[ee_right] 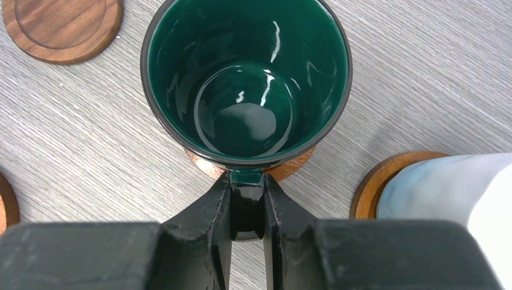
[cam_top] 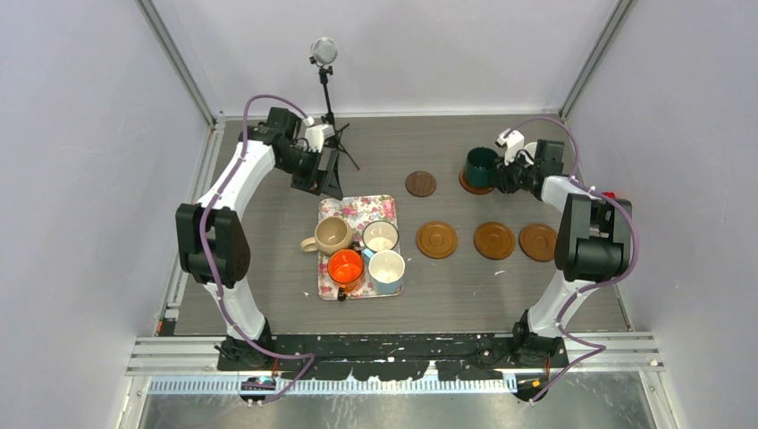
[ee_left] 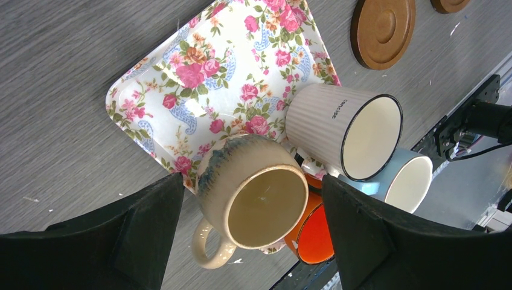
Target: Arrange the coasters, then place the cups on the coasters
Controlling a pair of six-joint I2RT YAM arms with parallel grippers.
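Observation:
My right gripper (cam_top: 502, 174) (ee_right: 247, 184) is shut on the handle of the dark green cup (cam_top: 483, 165) (ee_right: 247, 78), which stands on an orange-brown coaster (ee_right: 291, 165) at the back right. Beside it a pale cup (ee_right: 447, 187) sits on another coaster (ee_right: 366, 188). A darker coaster (cam_top: 420, 183) (ee_right: 60, 27) and three bare orange-brown coasters (cam_top: 436, 239) (cam_top: 494, 240) (cam_top: 538, 242) lie around. My left gripper (cam_top: 317, 176) (ee_left: 253, 226) hovers open over the tray's far end. The beige cup (cam_top: 332, 234) (ee_left: 250, 193), white cup (cam_top: 380, 235) (ee_left: 344, 124), orange cup (cam_top: 345, 265) (ee_left: 314, 235) and light blue cup (cam_top: 386, 271) (ee_left: 406, 181) stand on the tray.
The floral tray (cam_top: 357, 207) (ee_left: 181, 90) lies mid-table. A small tripod stand (cam_top: 325, 85) rises at the back, close to the left arm. Grey walls close in both sides, and a metal rail (cam_top: 393, 353) runs along the near edge.

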